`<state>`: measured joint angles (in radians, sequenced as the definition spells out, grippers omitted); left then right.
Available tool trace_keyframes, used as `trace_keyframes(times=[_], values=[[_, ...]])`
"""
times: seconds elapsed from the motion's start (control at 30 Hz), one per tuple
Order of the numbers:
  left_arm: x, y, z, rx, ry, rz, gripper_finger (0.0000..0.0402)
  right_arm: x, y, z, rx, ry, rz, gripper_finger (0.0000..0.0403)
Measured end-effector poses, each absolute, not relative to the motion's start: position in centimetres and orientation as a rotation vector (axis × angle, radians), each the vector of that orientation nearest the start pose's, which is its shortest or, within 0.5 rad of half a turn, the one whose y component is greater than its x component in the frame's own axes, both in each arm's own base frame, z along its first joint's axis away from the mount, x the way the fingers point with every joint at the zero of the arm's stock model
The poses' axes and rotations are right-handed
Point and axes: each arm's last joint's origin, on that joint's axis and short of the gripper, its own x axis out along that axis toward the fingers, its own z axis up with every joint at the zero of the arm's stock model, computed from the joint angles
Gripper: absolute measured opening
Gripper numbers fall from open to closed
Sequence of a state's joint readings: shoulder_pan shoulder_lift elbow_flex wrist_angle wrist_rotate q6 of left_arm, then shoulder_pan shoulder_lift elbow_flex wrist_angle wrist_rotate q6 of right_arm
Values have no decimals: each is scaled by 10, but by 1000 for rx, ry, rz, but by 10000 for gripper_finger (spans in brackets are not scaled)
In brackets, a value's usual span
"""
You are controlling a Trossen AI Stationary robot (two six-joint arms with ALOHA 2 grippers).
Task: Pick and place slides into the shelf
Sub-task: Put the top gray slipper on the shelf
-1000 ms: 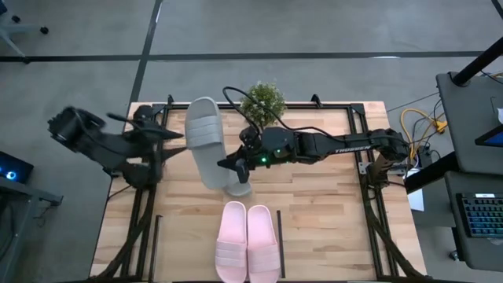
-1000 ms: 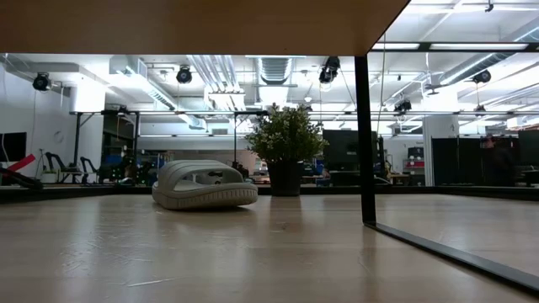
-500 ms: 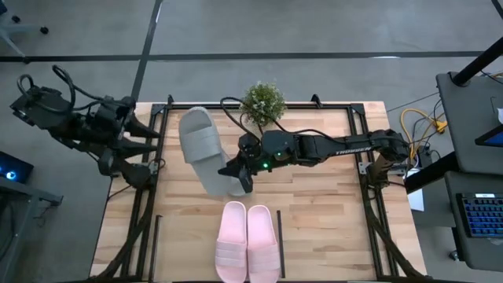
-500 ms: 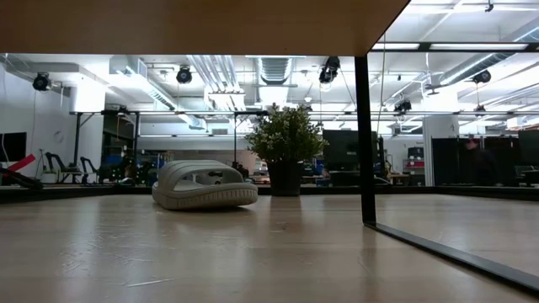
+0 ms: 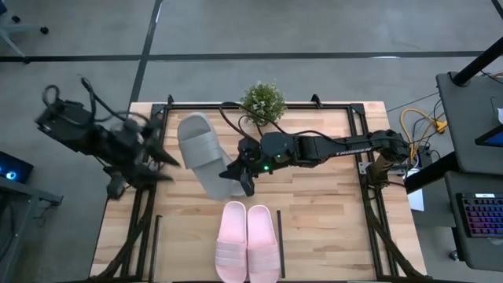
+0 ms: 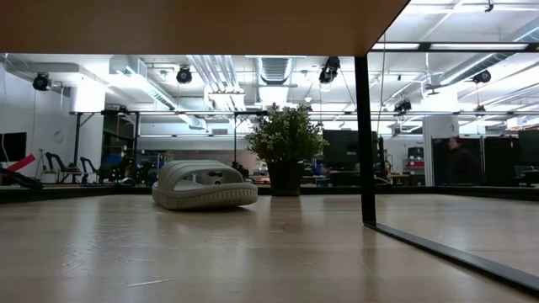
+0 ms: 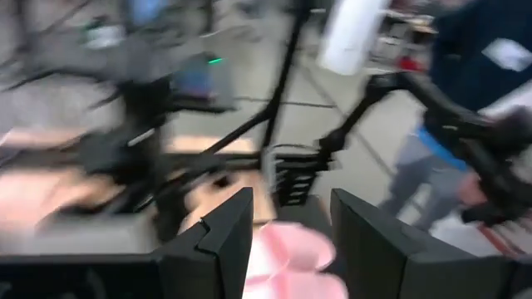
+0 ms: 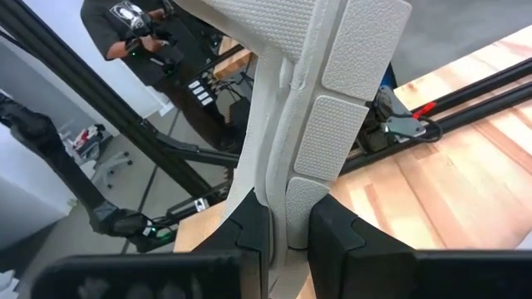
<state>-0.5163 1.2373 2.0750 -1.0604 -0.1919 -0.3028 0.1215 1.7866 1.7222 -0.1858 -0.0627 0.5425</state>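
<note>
Rubber fills my right pincer (image 8: 287, 237): its two fingers (image 8: 249, 237) are clamped narrow on the edge of a grey-green slide (image 5: 203, 156), which rises out of the grip with its textured sole facing my wrist camera. From above, that pincer (image 5: 240, 174) sits near the middle of the worktop (image 5: 330, 212), and the slide runs from it toward the left rear corner, tilted up off the wood. Just in front of the pincer, the pale pink pair (image 5: 248, 241) lies side by side at the front edge, between thin black upright bars of the shelf (image 6: 363, 139). A second grey-green slide (image 6: 204, 184) rests flat on the worktop in the low view, beside a small potted plant (image 5: 262, 101) at the back edge.

My left pincer (image 5: 161, 149) hangs at the worktop's left edge, near the raised slide without touching it; its fingers (image 7: 224, 237) stand apart with nothing between them. A person (image 8: 158, 46) stands beyond the worktop.
</note>
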Motion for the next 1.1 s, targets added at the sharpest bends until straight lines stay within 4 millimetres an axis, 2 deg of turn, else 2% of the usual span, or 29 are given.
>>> trace_keyframes(times=[0.13, 0.23, 0.3, 0.47, 0.63, 0.73, 0.83, 1.0, 1.1], values=[[158, -89, 563, -138, 124, -472, 147, 415, 53, 381, 529, 295, 108, 41], [168, -93, 567, -30, 57, -482, 147, 415, 53, 380, 527, 305, 105, 41], [169, -85, 569, -1, 43, -445, 147, 414, 54, 379, 525, 321, 104, 41], [170, -51, 571, -18, 22, -368, 147, 414, 58, 377, 521, 333, 109, 41], [178, -29, 559, 8, 87, -349, 147, 414, 57, 375, 507, 343, 100, 41], [168, -14, 551, 15, 165, -270, 147, 414, 57, 376, 505, 339, 96, 41], [142, -5, 541, -25, 266, -210, 147, 414, 56, 376, 504, 338, 91, 41], [101, -1, 531, -86, 249, -166, 147, 414, 56, 376, 498, 332, 76, 41], [85, 0, 521, -129, 255, -112, 147, 414, 56, 376, 499, 332, 75, 41]])
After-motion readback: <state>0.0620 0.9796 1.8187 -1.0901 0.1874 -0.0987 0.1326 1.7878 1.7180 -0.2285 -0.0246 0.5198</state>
